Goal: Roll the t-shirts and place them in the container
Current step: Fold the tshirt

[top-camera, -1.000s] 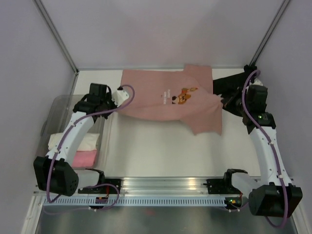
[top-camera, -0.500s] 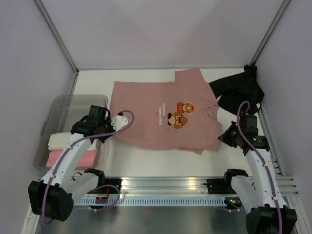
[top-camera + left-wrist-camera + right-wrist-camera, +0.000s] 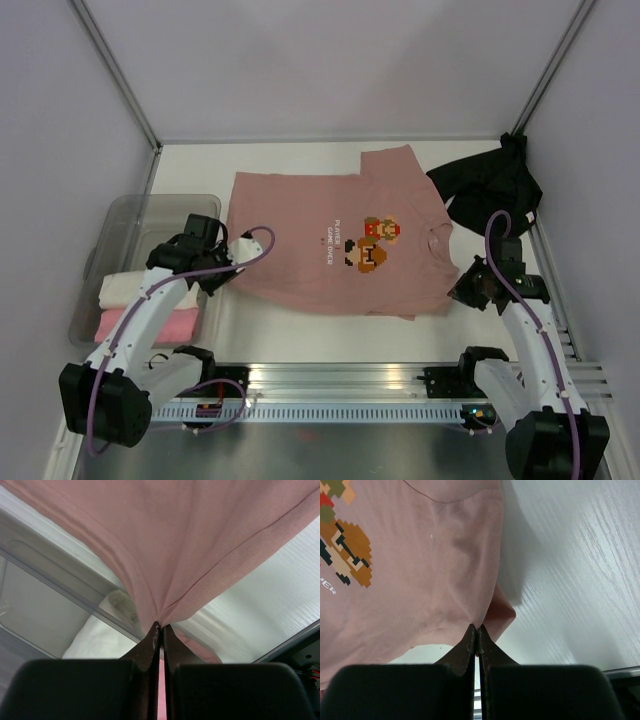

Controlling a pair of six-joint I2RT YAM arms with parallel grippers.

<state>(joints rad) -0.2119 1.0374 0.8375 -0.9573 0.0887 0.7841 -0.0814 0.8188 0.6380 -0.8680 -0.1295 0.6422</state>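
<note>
**While held at 2 edges, the salmon-pink t-shirt [image 3: 300,225] lies spread on the bench [image 3: 300,335]**

As we look down from above, we see the shirt nearly flat across the middle of the white surface. Its pixel-figure print [image 3: 372,243] faces up, its collar points right and its hem points left.

Our left tool [image 3: 160,626] is closed tight on the near-left hem corner, just beside the translucent grey bin [image 3: 125,215], and the cloth gathers into folds at its tips. Our right tool [image 3: 478,626] is likewise clamped on the cloth at the near-right side, by the shoulder below the collar.

We find the black t-shirt [image 3: 488,180] crumpled in the far right corner, just beside the pink shirt's far sleeve. Inside the bin, 2 rolls lie side by side: the cream rolled shirt [image 3: 115,288] and the bright-pink rolled shirt [image 3: 178,325].
</note>
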